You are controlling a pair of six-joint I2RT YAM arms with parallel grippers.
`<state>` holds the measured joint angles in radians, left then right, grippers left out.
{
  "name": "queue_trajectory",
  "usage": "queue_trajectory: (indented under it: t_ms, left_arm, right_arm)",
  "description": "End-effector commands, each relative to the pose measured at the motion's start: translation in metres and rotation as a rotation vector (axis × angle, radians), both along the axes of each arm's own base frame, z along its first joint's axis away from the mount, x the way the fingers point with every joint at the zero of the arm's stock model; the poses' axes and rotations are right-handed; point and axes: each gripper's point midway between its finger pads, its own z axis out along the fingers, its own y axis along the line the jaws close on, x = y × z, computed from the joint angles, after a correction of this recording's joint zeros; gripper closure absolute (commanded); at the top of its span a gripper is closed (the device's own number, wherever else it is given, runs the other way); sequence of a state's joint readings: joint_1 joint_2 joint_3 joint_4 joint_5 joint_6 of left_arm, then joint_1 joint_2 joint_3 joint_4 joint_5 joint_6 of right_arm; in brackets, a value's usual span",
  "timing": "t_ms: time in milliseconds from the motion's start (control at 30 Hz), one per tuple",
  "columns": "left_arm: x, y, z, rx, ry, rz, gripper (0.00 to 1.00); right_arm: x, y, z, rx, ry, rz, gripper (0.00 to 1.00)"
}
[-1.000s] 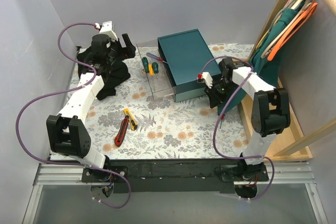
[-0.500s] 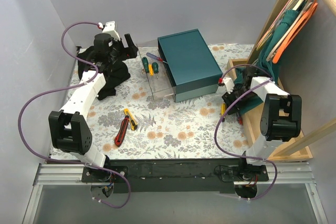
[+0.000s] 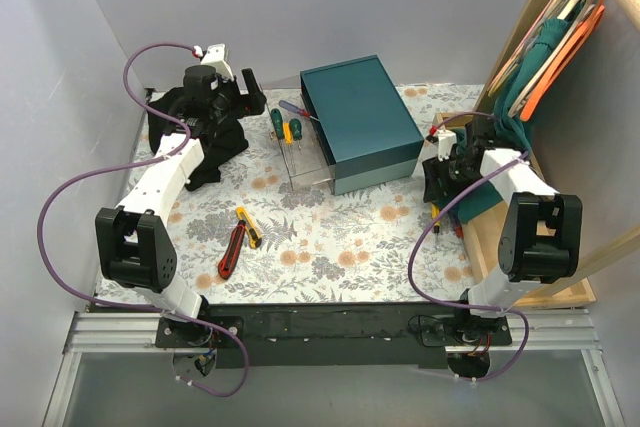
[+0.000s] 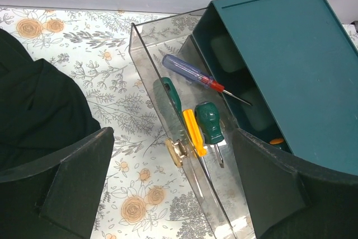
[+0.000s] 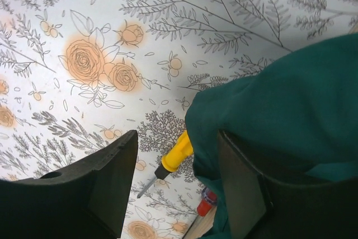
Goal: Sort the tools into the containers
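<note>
Our left jaws hang wide and empty above the clear tray (image 4: 146, 65), where a blue-handled screwdriver (image 4: 187, 70) and green-handled screwdrivers (image 4: 210, 122) lie sorted beside the teal box (image 4: 291, 54). Our right jaws, also spread and empty, hover over a yellow-handled screwdriver (image 5: 176, 155) half tucked under teal cloth (image 5: 291, 99) on the worktop (image 5: 84, 26), probably lining up a pick.

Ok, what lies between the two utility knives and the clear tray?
Nothing: the top view shows only bare floral table cover between the red utility knife, the yellow utility knife and the clear tray.
</note>
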<state>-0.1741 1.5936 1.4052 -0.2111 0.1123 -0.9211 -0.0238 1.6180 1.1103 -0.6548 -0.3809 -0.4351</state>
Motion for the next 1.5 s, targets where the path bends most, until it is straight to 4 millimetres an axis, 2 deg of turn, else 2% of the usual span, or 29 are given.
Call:
queue_trajectory:
  t_ms: [0, 200, 400, 633, 1000, 1233, 1267, 1300, 1367, 1400, 1467]
  left_arm:
    - [-0.004, 0.002, 0.018, 0.022, -0.040, 0.000, 0.14]
    - [-0.004, 0.004, 0.019, 0.046, -0.049, 0.004, 0.14]
    - [-0.003, 0.001, 0.016, 0.037, -0.039, 0.000, 0.14]
    - [-0.002, 0.004, 0.018, 0.042, -0.046, 0.014, 0.14]
    - [-0.006, 0.009, 0.019, 0.063, -0.056, 0.029, 0.14]
    - [-0.007, 0.011, 0.020, 0.070, -0.062, 0.037, 0.14]
    - [-0.007, 0.011, 0.020, 0.070, -0.062, 0.037, 0.14]
    - [-0.008, 0.011, 0.019, 0.070, -0.060, 0.036, 0.14]
    - [-0.009, 0.011, 0.020, 0.071, -0.062, 0.035, 0.14]
    - [-0.009, 0.012, 0.018, 0.072, -0.059, 0.037, 0.14]
    - [-0.008, 0.012, 0.018, 0.073, -0.061, 0.038, 0.14]
  right_arm:
    - [-0.003, -0.004, -0.004, -0.005, 0.031, -0.138, 0.36]
    - [-0.010, -0.009, -0.014, -0.042, 0.051, -0.156, 0.41]
    - [-0.016, 0.004, -0.004, 0.009, 0.039, -0.126, 0.45]
    - [-0.040, -0.001, -0.022, -0.018, 0.115, -0.204, 0.45]
    - [-0.028, -0.016, -0.046, -0.107, 0.138, -0.255, 0.42]
    - [-0.033, 0.003, -0.067, -0.167, 0.149, -0.158, 0.42]
    - [-0.034, 0.007, -0.070, -0.176, 0.151, -0.140, 0.44]
    - [-0.036, 0.016, -0.070, -0.184, 0.148, -0.091, 0.50]
    - [-0.042, 0.025, -0.070, -0.186, 0.159, -0.054, 0.57]
    - [-0.046, 0.032, -0.068, -0.183, 0.163, -0.024, 0.65]
    - [-0.056, 0.035, -0.064, -0.183, 0.176, 0.012, 0.70]
